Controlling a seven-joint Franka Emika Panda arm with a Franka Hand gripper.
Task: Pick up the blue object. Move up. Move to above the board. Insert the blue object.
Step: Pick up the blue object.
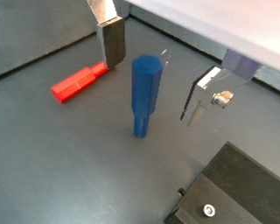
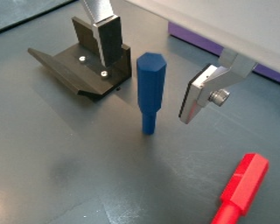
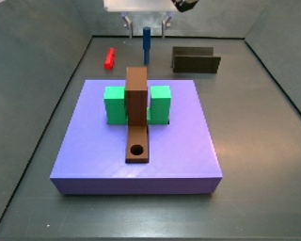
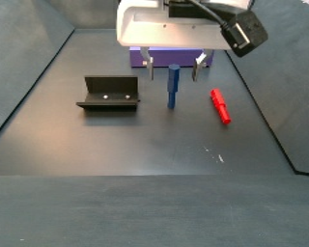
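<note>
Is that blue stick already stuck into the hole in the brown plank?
No. The blue object stands upright on the floor between the open end effector fingers, behind the board.

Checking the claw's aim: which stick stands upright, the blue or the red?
The blue stick stands upright between the open claw's fingers; the red stick lies flat.

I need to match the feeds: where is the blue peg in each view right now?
Wrist view: the blue object stands upright between the open gripper fingers.
Wrist view: the blue object is mid-frame, upright between the fingers.
Side view: the blue object is at the far end, under the gripper.
Side view: the blue object is centred, below the gripper.
Shared landmark: the red stick lying beside it.
</note>
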